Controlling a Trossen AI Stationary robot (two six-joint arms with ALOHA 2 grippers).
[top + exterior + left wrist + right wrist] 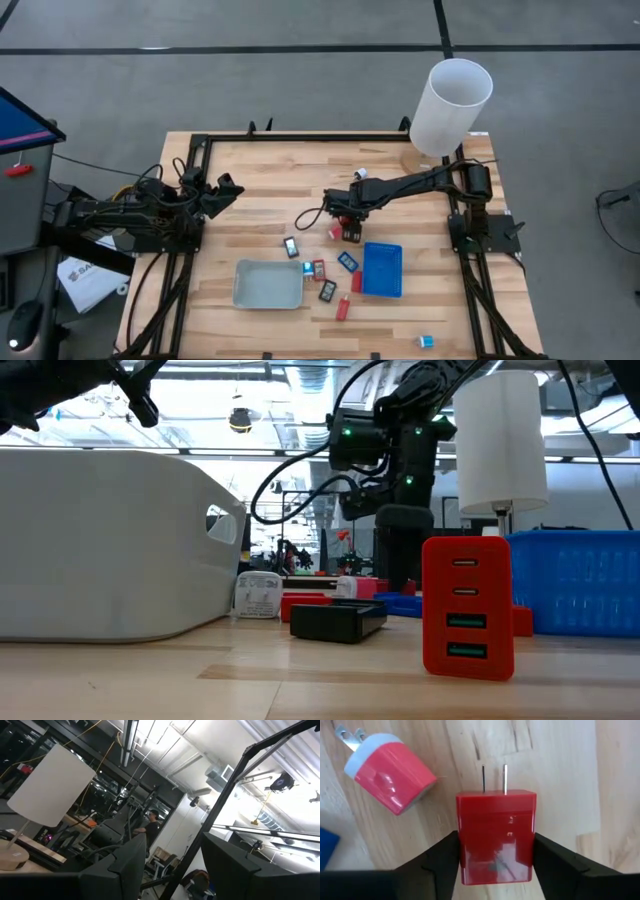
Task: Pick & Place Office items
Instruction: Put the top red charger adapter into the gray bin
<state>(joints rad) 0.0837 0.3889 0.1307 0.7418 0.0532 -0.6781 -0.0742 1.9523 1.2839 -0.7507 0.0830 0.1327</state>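
In the right wrist view my right gripper (496,870) is shut on a red rectangular charger block (496,832) with two metal prongs. In the high view it reaches to the table's middle (343,226), just above the blue tray (382,270). A red-and-white plug (387,772) lies flat on the wood beside it. Other small items lie between the grey tray (268,284) and the blue tray: a pale-faced black piece (291,247), a blue-faced one (347,261), and red blocks (343,308). My left gripper (172,870) is open, raised over the table's left side (225,190), pointing up at the room. My right gripper pinches the red block between its two fingers (437,860), on the block's two long sides at the end away from the prongs (496,865). The fingers come from above, pointing down. The prongs (494,777) stick out past the fingertips. Whether the block is clear of the wood, I cannot tell.
A tall white cylinder (450,105) stands at the far right corner. A red block with ports (467,608) stands upright near the low camera, and a black piece (338,620) lies behind it. A cyan bit (426,341) lies near the front edge and a white bit (361,173) farther back.
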